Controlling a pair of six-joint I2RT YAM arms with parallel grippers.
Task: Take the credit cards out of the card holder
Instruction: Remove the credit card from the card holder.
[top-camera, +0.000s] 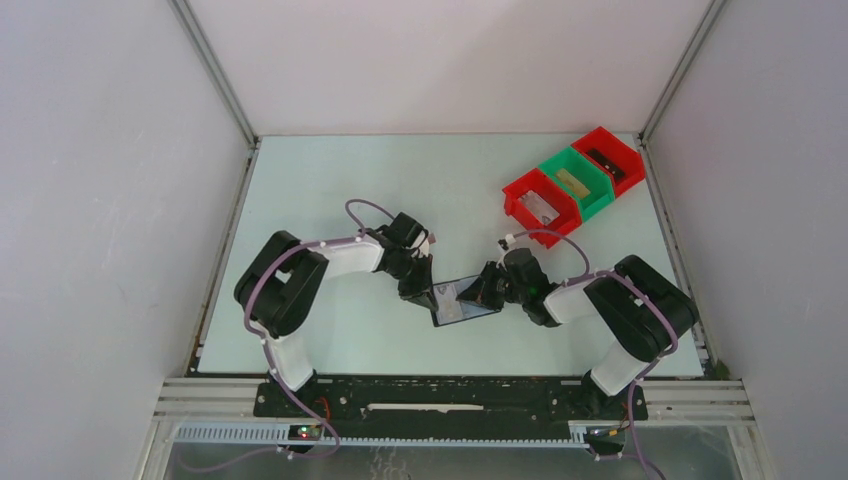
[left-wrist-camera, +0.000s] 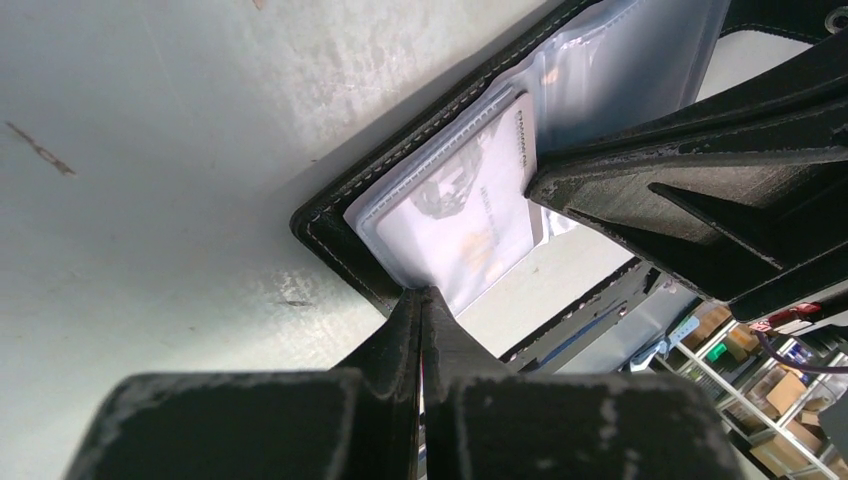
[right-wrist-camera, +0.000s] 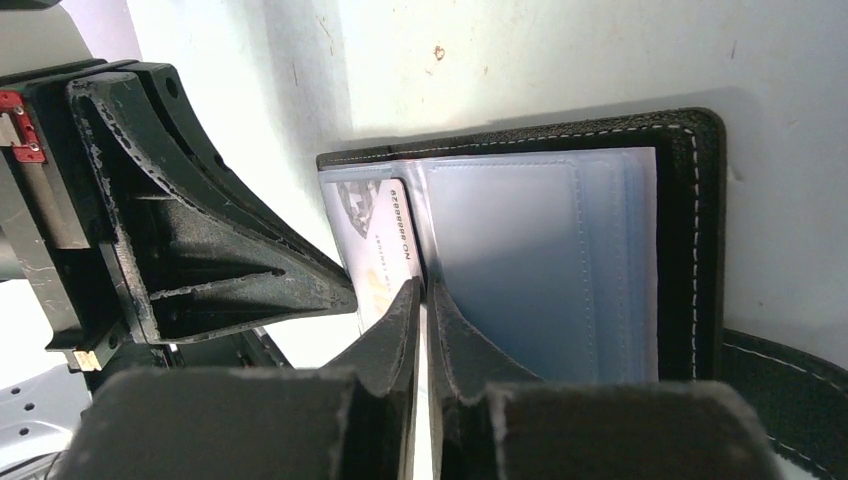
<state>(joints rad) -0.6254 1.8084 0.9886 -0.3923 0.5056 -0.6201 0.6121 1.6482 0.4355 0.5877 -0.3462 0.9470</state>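
The card holder is laid open on the bench, towards the middle of its near edge, between both claws. A credit card is tucked among clear sleeves. It is judged light, stiff and slick, best taken by an edge standing clear of the sleeve while the floppy holder is pinned.

The left claw is closed, tips at the holder's rim. The right claw is all but closed at the card's edge; whether the card is pinched cannot be told.

Stitching and sleeves are shown only by the wrist views, and the holder's place on the bench only from above.
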